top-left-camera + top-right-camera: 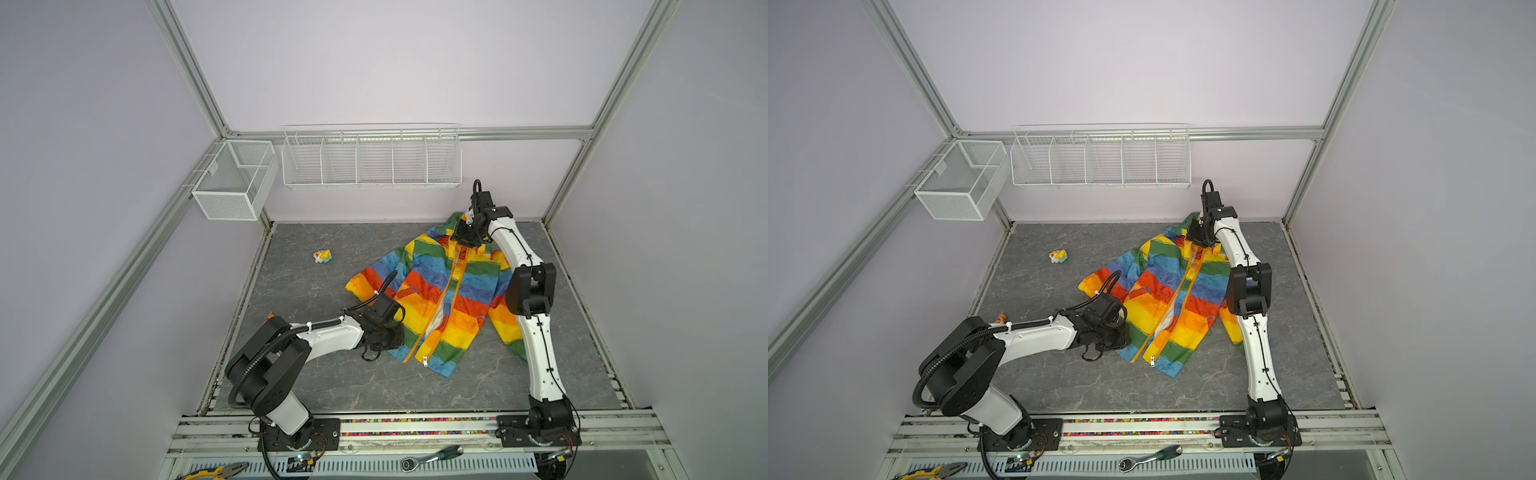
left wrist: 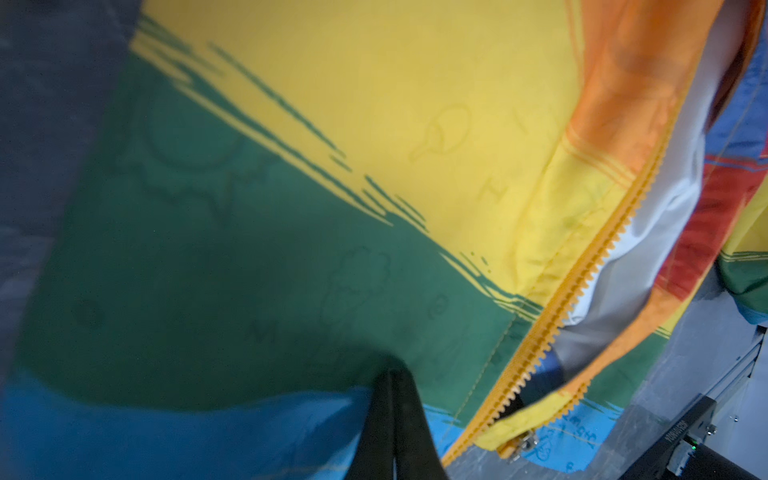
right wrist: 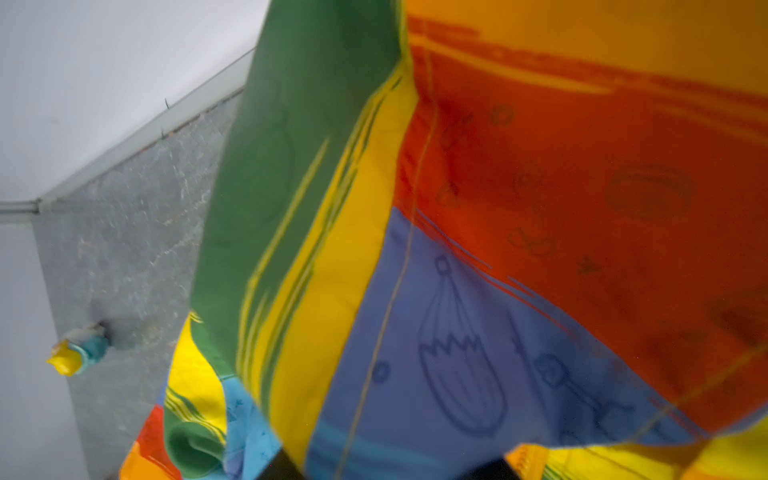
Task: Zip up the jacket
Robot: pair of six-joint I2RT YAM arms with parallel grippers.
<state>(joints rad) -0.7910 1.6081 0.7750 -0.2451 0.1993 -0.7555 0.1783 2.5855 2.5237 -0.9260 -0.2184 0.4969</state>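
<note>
Jacket (image 1: 440,299), rainbow-striped, open-fronted, centre-right on bench (image 1: 332,374). Fabric thin, light, floppy, likely slippery. Left gripper (image 2: 391,376) jaws pinched together on green stripe. Right gripper (image 3: 386,471) jaws apart at collar. Best hold: zipper pull (image 1: 425,360), lower hem.

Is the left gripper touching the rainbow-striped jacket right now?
Touching. The left wrist view shows the left gripper with jaws shut, pinching the green stripe of the thin rainbow-striped hooded jacket.
</note>
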